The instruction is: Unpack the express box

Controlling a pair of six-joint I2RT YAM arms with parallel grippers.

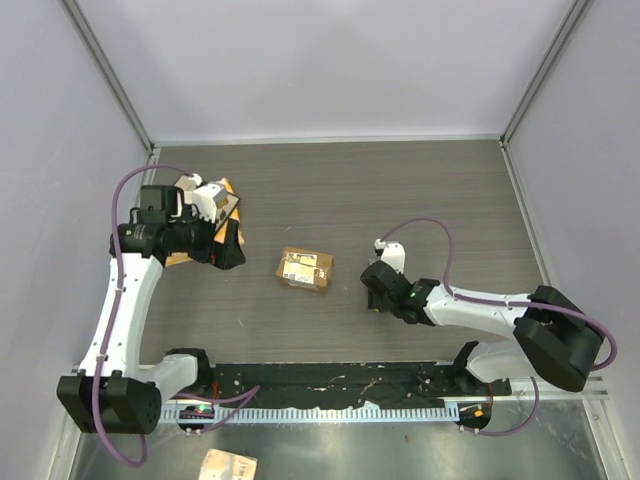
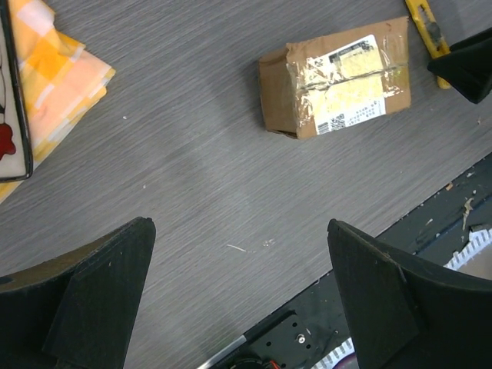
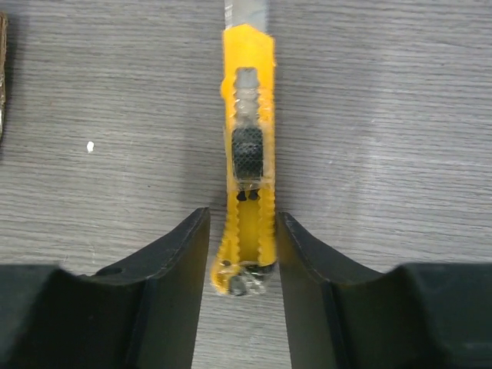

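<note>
1. The express box (image 1: 305,269) lies label-up at the middle of the counter (image 1: 420,180), between both arms. Its long axis runs left-right, slightly skewed.
2. Left end effector (image 2: 237,231): spread wide, released, holding nothing.
3. Right end effector (image 3: 241,219): half-closed, with its fingers flanking the rear handle of the yellow utility knife (image 3: 247,115). It is not yet clamped.

Table layout, seen from above and from both wrists.
Express box (image 1: 305,269) lies mid-table (image 1: 400,190). Utility knife (image 3: 246,177) lies right of it, rear end between right gripper (image 3: 242,254) fingers. Left gripper (image 2: 237,231) hangs left of the box, beside folded cloth (image 2: 61,77).
</note>
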